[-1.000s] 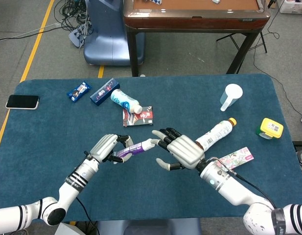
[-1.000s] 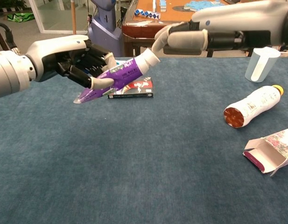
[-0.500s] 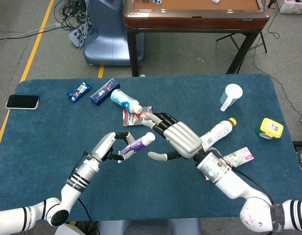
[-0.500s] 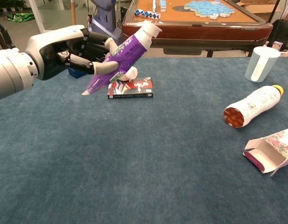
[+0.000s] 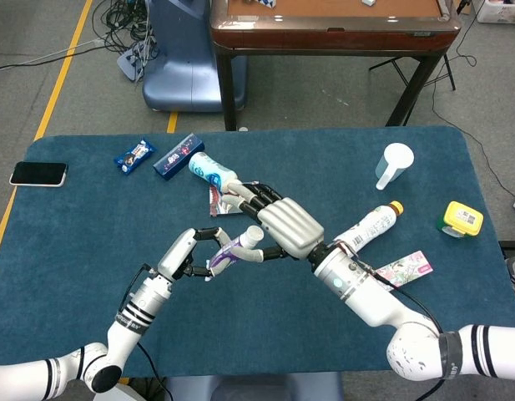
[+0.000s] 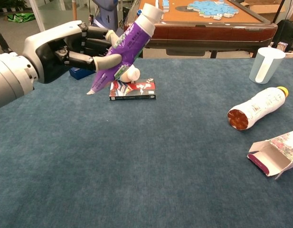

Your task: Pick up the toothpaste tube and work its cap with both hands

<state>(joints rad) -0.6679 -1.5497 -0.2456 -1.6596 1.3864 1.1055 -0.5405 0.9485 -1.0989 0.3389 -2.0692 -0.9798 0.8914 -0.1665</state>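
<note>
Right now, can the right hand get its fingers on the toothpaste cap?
Probably yes. The left hand holds the toothpaste tube by its body, leaving the white cap exposed. The right hand sits right beside it with nothing between.

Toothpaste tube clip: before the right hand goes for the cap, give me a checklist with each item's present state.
1. Left hand holds the toothpaste tube: ok, its fingers wrap the purple body in the chest view.
2. Cap exposed and pointing away from the left hand: ok, the white cap end tilts upward, uncovered.
3. Tube lifted off the blue table: ok, its crimped end hangs above the cloth.
4. Right hand near the cap: ok in the head view, right beside it; absent from the chest view.
5. Right hand touching the cap: cannot tell, the head view is too close to separate them.
6. Right hand holds nothing: ok, fingers spread.
</note>
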